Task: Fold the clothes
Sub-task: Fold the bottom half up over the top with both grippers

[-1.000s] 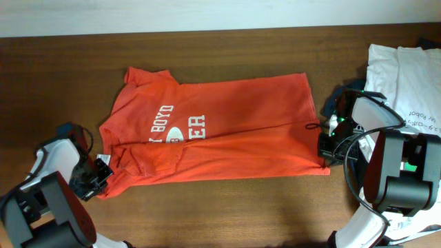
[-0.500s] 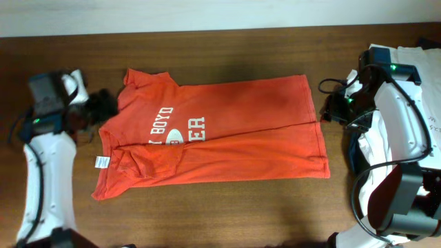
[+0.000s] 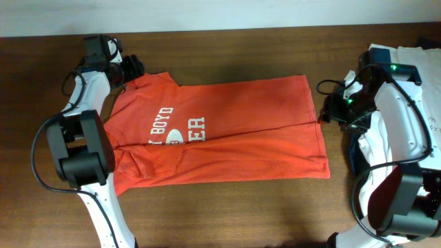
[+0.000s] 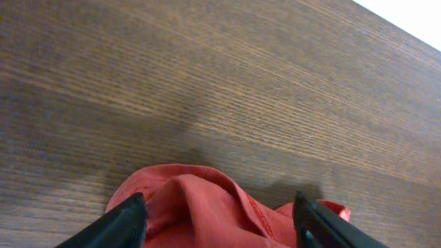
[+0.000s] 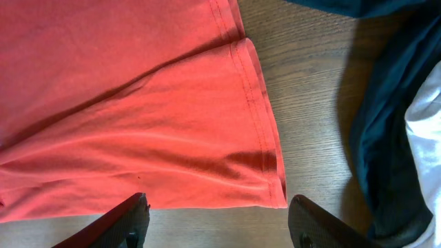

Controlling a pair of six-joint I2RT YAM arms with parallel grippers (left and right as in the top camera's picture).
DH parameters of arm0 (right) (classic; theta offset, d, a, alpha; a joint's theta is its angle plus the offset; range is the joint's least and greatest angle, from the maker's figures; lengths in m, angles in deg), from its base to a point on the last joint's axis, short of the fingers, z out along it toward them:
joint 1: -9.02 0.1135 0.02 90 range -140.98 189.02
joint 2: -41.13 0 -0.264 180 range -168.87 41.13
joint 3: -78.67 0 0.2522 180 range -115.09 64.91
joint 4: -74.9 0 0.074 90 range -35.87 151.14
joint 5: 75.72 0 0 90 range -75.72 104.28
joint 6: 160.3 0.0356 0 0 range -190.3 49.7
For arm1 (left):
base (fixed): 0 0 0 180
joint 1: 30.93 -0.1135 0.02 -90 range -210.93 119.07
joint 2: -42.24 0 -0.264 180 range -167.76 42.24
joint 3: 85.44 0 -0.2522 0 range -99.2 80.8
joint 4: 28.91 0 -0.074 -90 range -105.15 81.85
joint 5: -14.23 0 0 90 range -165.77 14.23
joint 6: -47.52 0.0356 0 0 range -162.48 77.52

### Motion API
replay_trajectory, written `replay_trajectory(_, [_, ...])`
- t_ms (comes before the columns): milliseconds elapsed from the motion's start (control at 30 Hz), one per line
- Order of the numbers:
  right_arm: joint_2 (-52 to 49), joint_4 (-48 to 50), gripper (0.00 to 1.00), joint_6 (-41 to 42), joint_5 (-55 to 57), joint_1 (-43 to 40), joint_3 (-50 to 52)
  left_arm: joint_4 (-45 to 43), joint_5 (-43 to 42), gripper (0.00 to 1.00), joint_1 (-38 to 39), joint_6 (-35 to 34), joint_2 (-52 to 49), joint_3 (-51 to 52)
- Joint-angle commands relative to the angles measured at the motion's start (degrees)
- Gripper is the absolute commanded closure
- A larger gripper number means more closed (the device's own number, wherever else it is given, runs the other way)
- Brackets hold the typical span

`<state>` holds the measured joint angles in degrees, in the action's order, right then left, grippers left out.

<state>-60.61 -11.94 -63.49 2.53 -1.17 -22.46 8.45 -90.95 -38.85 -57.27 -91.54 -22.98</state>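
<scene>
**Both jaws spread at the shirt's ends**

The orange shirt (image 3: 227, 131) lies spread mid-table (image 3: 227, 213), collar end toward 9 o'clock, hem toward 3 o'clock, white lettering up. Left arm (image 3: 89, 76) is at 10 o'clock: left jaws released, wide apart, straddling a raised fold at the sleeve. Right arm (image 3: 396, 110) is at 3 o'clock: right jaws released over the hem corner. White and dark clothes (image 3: 427, 58) are heaped just beyond.

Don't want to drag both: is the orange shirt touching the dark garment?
Apart: right wrist view shows bare table between shirt and dark garment.
</scene>
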Motion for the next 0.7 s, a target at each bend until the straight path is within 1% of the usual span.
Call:
replay_trajectory(0, [0.7,0.0,0.32,-0.6,-0.3,-0.3,-0.8,-0.4,-0.5,0.67,0.2,-1.1,-1.2,-1.0])
replay_trajectory(33, [0.7,0.2,0.32,-0.6,-0.3,-0.3,-0.8,-0.4,-0.5,0.84,0.2,-1.1,-1.2,-1.0])
replay_trajectory(67, [0.7,0.5,0.32,-0.6,-0.3,-0.3,-0.8,-0.2,-0.5,0.94,0.2,-1.4,-1.2,-1.0])
replay_trajectory(100, [0.6,1.6,0.32,-0.6,-0.3,-0.3,-0.8,0.2,-0.7,0.99,0.2,-2.0,-1.2,-1.0])
replay_trajectory(167, [0.2,3.9,0.32,-1.8,-0.3,-0.3,-0.8,1.0,-5.1,0.99,0.2,-1.9,-0.6,-1.4])
replay_trajectory(233, [-2.7,12.9,0.32,-4.8,-0.9,-0.2,-0.8,5.4,-6.7,0.99,0.1,-1.9,3.1,-1.4])
replay_trajectory(300, [-7.1,25.2,0.32,-5.1,-1.8,1.6,-0.8,12.5,-6.7,0.99,0.2,-1.9,6.6,-1.4])
replay_trajectory(333, [-10.1,32.3,0.31,-5.1,-1.7,3.3,-0.8,17.6,-6.7,1.0,0.2,-1.9,7.4,-1.4])
replay_trajectory(367, [-12.6,38.1,0.28,-5.1,-1.1,4.6,-0.8,21.0,-6.5,0.99,0.2,-1.9,7.4,-1.4])
replay_trajectory(400, [-14.9,42.6,0.27,-4.7,-1.2,5.3,-0.8,23.4,-6.3,1.0,0.2,-1.4,7.4,-1.4])
replay_trajectory(433, [-18.2,48.8,0.27,-2.2,-1.2,5.7,-0.8,25.8,-5.8,1.0,0.3,-0.3,7.4,-1.4])
replay_trajectory(467, [-20.6,52.2,0.27,0.2,-1.1,5.7,-0.8,26.7,-5.6,1.0,0.3,0.8,7.4,-1.4])
replay_trajectory(533, [-25.3,58.4,0.27,1.2,-1.0,5.7,-0.8,28.0,-3.9,0.99,0.3,1.4,7.4,-1.3])
replay_trajectory(633, [-27.9,61.9,0.28,1.2,-0.7,5.8,-0.8,27.9,-3.9,1.0,0.3,1.4,7.4,-1.3])
replay_trajectory(667, [-28.9,62.6,0.32,1.2,-0.7,6.0,-0.8,28.0,-3.9,1.0,0.3,1.4,7.4,-1.3])
